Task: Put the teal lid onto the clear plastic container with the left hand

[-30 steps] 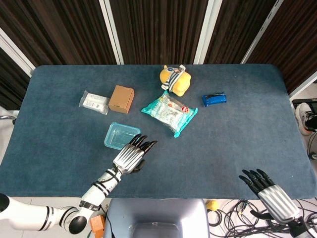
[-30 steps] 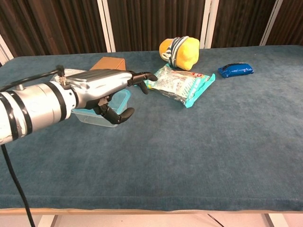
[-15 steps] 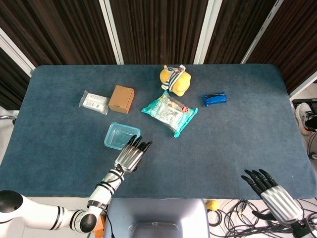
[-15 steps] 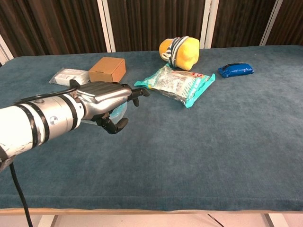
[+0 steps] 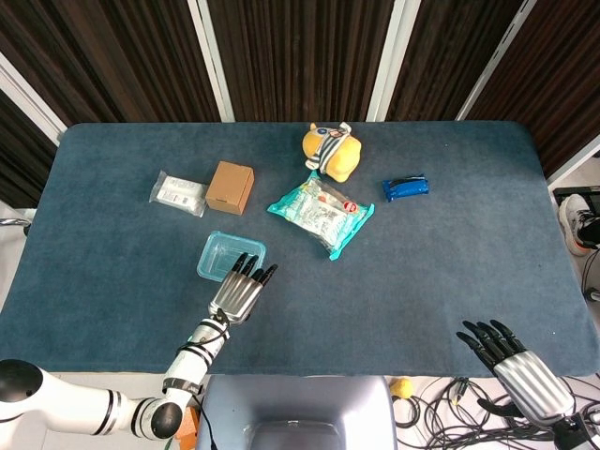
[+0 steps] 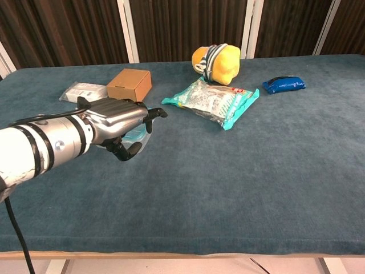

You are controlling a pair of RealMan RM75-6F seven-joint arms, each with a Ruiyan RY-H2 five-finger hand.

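A robotics laboratory or test station. A table [image 5: 450, 244] covered in dark blue felt stands before a backdrop of dark brown vertical slats [image 5: 291, 56] divided by white posts [image 5: 208, 56]. Loose cables [image 5: 450, 403] trail over the floor at the near edge, beside a grey machine housing [image 5: 295, 412]. Unrelated sample goods lie scattered on the cloth: a cardboard box [image 5: 230, 187], a yellow plush toy [image 5: 331, 151], a snack packet [image 5: 321, 213] and a blue wrapper [image 5: 405, 187].
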